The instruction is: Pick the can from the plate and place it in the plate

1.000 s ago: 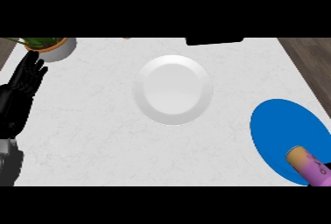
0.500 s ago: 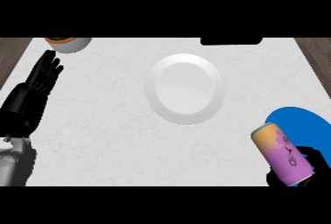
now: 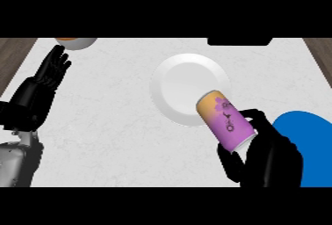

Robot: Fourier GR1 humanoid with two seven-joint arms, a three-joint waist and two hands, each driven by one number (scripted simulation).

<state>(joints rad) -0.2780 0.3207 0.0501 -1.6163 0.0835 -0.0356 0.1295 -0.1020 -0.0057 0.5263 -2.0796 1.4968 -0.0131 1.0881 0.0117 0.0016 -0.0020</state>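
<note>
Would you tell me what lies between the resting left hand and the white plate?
In the head view, only bare counter lies between the left hand and the white plate.

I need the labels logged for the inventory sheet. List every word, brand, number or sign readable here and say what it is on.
can, held in the right hand: dark markings on its purple and orange side, too blurred to read.
Nothing readable on the white plate, the blue plate or the counter.

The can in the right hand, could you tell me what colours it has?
The can is orange at the top fading to purple, with dark markings, in the head view.
</note>
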